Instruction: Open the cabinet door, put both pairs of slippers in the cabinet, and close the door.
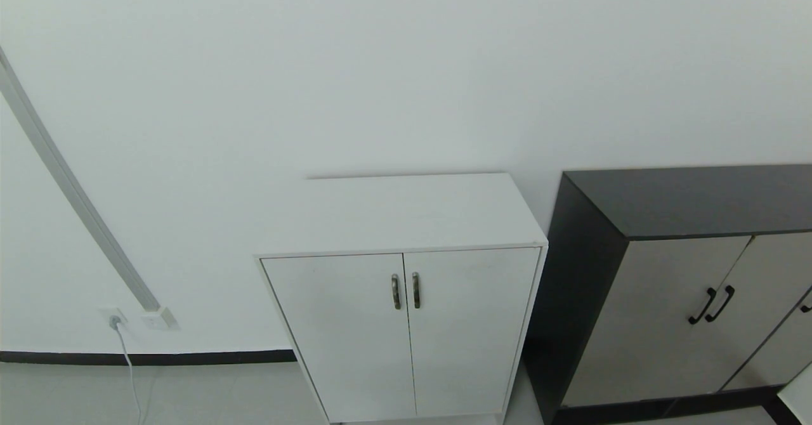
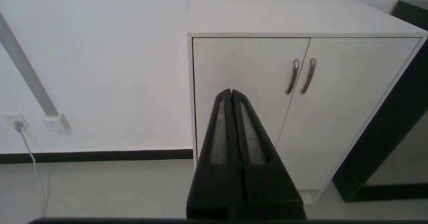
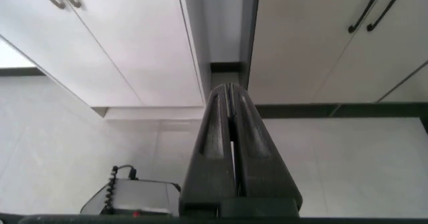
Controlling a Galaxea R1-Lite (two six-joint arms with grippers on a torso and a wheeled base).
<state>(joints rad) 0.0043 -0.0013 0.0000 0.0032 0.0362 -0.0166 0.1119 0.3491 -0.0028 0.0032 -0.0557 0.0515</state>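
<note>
Pressed together and empty, the left gripper (image 2: 231,93) and right gripper (image 3: 231,87) would probably best hook the stiff, light cabinet door (image 1: 342,330) by its slim handle (image 1: 396,292) at the inner edge.

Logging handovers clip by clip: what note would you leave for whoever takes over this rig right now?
Left gripper: shut, empty, facing the white cabinet.
Right gripper: shut, empty, aimed at the gap between the white cabinet and the dark cabinet.
Both doors are closed, and the handles meet at the middle.
Done: nothing evident.
Left: open a door, load both pairs of slippers, close it. What is inside cannot be told.
</note>
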